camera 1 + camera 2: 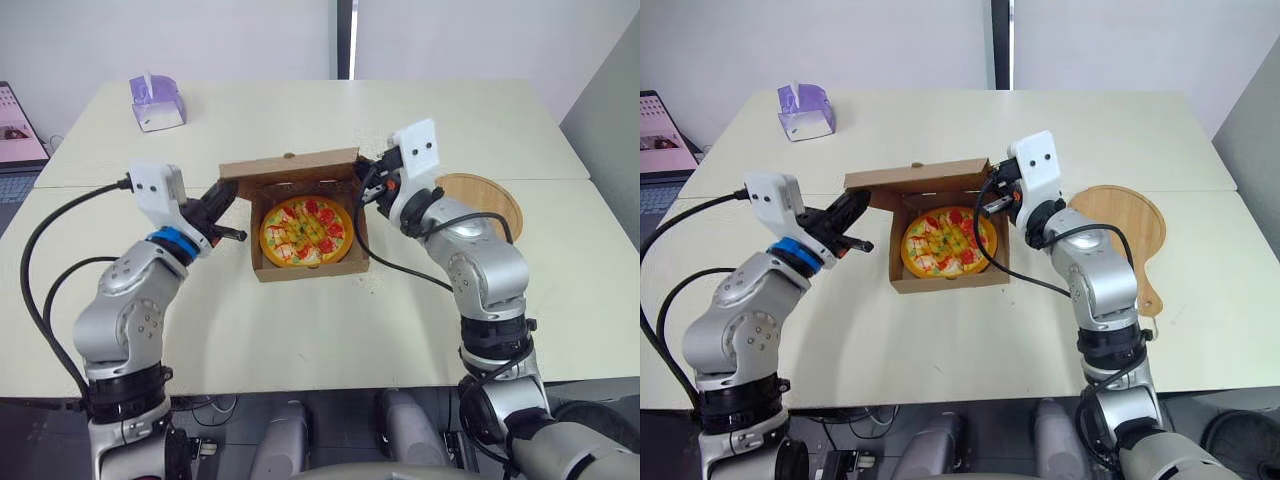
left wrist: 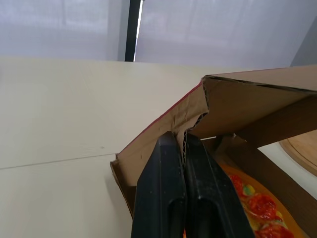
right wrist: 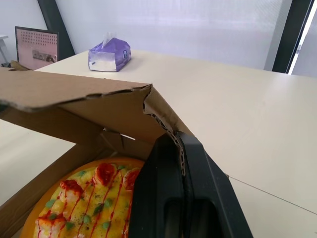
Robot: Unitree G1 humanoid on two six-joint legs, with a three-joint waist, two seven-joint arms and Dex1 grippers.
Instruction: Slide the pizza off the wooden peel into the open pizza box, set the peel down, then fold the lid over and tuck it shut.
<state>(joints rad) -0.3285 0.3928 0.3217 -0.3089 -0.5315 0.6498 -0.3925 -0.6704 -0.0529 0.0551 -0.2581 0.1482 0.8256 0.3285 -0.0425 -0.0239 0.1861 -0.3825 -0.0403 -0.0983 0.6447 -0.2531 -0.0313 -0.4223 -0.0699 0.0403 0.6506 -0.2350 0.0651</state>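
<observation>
— So, where is the pizza (image 1: 306, 232) sitting?
— It is lying flat inside the pizza box (image 1: 305, 268), with the lid (image 1: 290, 165) standing half raised over the back edge.
— And the grippers?
— The left gripper (image 2: 182, 141) is pinching the lid's left corner edge and the right gripper (image 3: 177, 144) is pinching its right corner. The peel (image 1: 1120, 225) is resting just right of the box, and bare table (image 1: 300, 330) is lying open in front.

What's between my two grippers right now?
The pizza box's lid, half raised, spans from the left gripper to the right gripper, each pinching a lid corner; eye views show it, pizza below.
</observation>
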